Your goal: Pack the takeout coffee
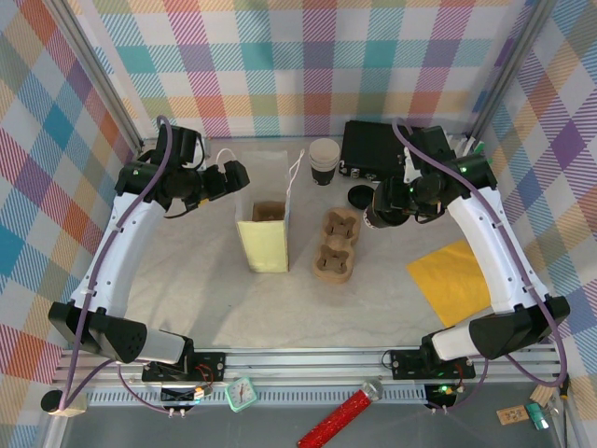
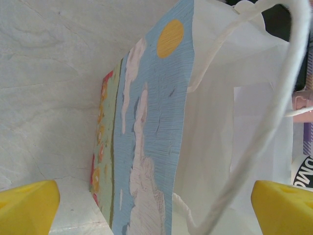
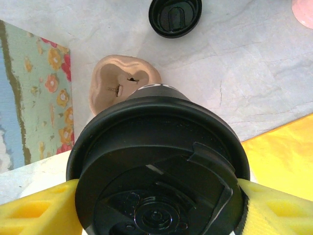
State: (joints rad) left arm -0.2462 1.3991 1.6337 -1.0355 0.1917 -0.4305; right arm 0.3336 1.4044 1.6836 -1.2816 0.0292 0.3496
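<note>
Top external view: the table (image 1: 187,299) has a paper bag (image 1: 264,245) standing open just left of centre. A cardboard cup carrier (image 1: 336,247) lies flat at the bag's 3 o'clock, close beside it.

The left gripper (image 1: 235,175) sits at the bag's 10 o'clock. Seen from the left wrist, its jaws are spread wide, with the bag's printed wall and white cord handle (image 2: 274,122) between them and nothing pinched.

The right gripper (image 1: 381,211) hangs at the carrier's 1 o'clock, its jaws clamped on the sides of the takeout coffee (image 3: 156,161). The cup is upright, lid up, with one end of the carrier showing below it. A loose black lid (image 3: 175,17) lies on the table at the cup's 10 o'clock.

The coffee looks to be in transit, gripped but not yet packed. The next move probably calls for carrying it toward 9 o'clock, either centring it over a carrier well or clearing the bag's rim. It should then go straight down, kept level so the lid stays on.
</note>
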